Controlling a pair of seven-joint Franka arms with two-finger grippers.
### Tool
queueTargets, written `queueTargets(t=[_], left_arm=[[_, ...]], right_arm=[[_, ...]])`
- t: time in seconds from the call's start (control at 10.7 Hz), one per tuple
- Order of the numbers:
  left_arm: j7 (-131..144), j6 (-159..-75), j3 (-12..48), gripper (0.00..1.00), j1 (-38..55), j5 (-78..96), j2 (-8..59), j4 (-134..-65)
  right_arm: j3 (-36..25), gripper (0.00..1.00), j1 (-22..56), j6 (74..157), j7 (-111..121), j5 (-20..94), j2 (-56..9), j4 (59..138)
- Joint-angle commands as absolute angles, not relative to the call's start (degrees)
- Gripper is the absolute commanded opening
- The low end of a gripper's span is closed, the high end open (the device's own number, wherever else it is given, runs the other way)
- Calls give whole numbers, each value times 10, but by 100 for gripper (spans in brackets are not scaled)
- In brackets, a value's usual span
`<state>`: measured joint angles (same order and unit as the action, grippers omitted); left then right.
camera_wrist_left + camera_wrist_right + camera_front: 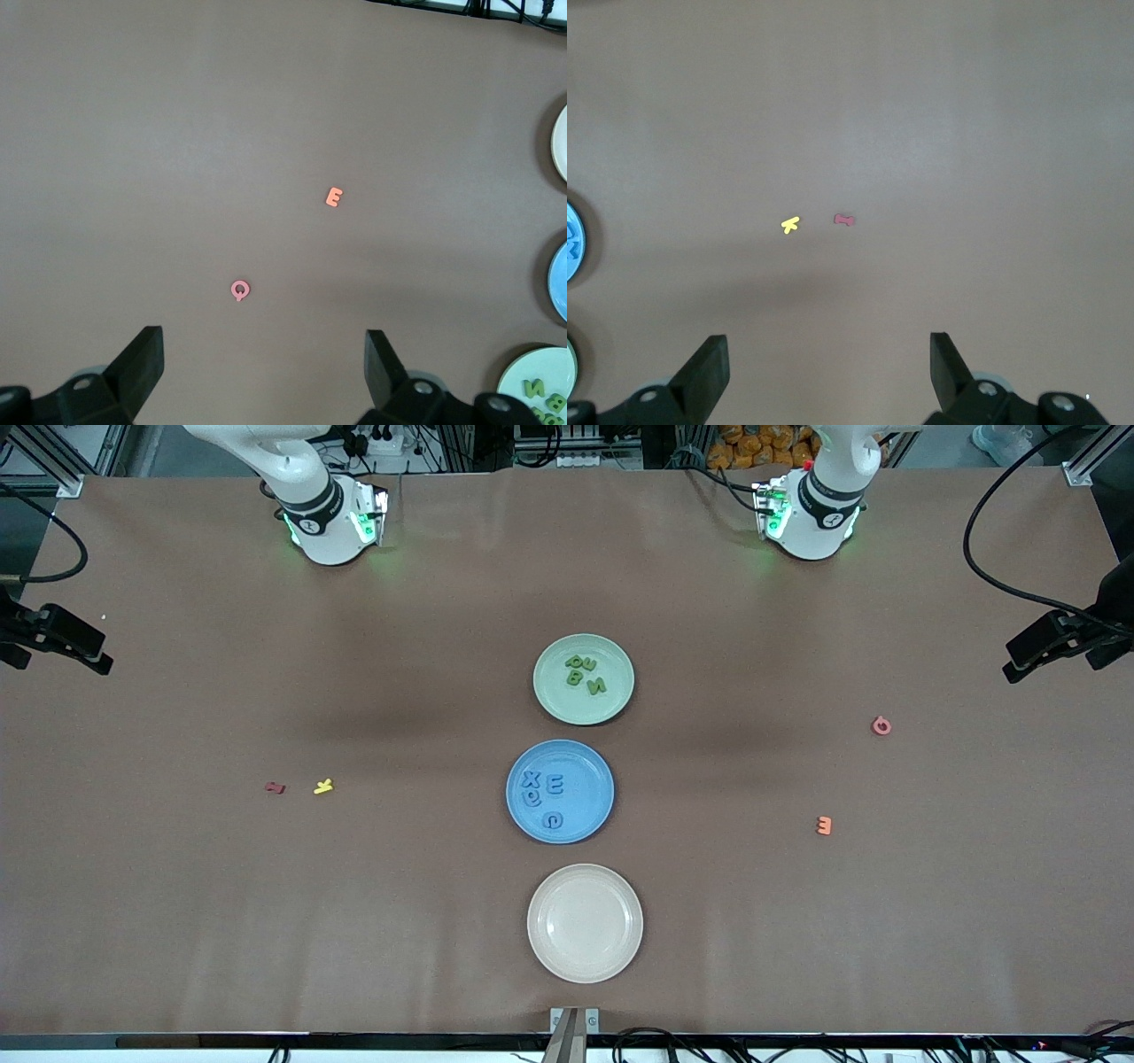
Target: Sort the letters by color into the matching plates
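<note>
From my remote station the sort reads as partly done: four green letters [586,672] lie in the green plate [551,691] and four blue letters [544,794] lie in the blue plate [580,828], and I see no green or blue letter loose on the table [177,921]. Taking the blue plate as the clock's centre in the front view, the green plate sits just beside it at twelve o'clock and an empty cream plate [585,923] at six, so three plates stand in a row. Four other letters are still to be sorted: a red one [275,787] and a yellow one [323,786] close together out at nine o'clock, a pink one [881,725] out toward two o'clock and an orange one [824,825] near three o'clock. The left gripper [264,359] waits up by its base over bare table, jaws wide and holding nothing; the right gripper [830,363] waits likewise at its own end, jaws wide and empty
</note>
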<state>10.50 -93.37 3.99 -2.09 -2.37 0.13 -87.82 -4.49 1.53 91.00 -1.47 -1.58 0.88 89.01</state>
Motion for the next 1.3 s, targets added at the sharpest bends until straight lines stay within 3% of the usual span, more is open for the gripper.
queueTargets(t=[0.0,1.21], left_arm=[[95,-926,38,100,-21,-10,-2,-875],[61,-926,57,100,-7,-4,4,-878]], right_arm=[[-47,100,18,903,-10,-11,5,882],[-47,100,17,903,-9,-11,4,883]])
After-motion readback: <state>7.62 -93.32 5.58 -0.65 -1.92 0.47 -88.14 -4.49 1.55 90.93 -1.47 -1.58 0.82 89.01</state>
